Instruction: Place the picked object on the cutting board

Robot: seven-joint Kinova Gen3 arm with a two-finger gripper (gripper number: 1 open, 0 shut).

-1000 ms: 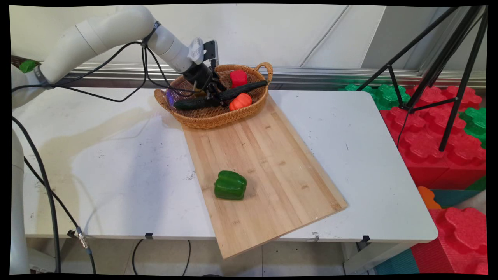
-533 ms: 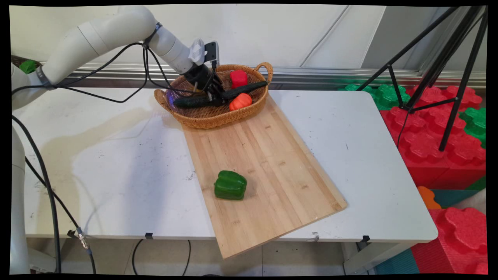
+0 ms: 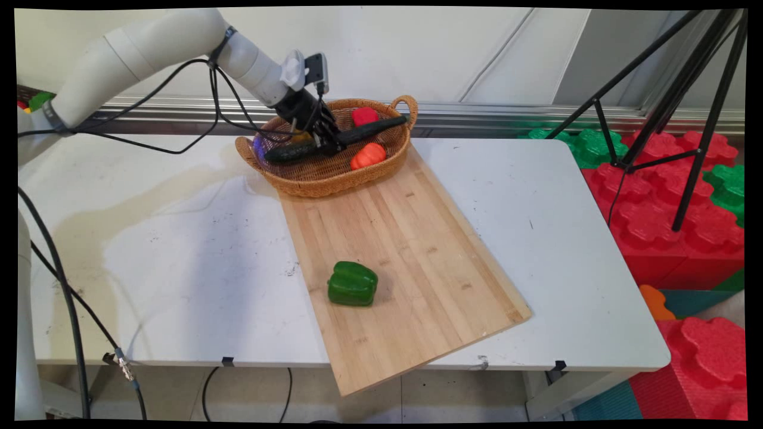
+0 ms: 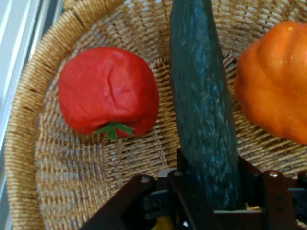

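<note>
On the white table (image 3: 536, 196), in the wicker basket (image 3: 310, 179), the gripper (image 3: 331, 143) is clamped on the dark cucumber (image 4: 204, 110), between a red tomato (image 4: 108, 91) and an orange pepper (image 4: 276, 81).

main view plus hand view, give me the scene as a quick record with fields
gripper: shut on cucumber, over the basket
cucumber: dark green, held near its middle, far end over the basket rim
in basket: red tomato, orange pepper
board: wooden, basket's near side rests on its far end
on board: green pepper
support: white table
</note>
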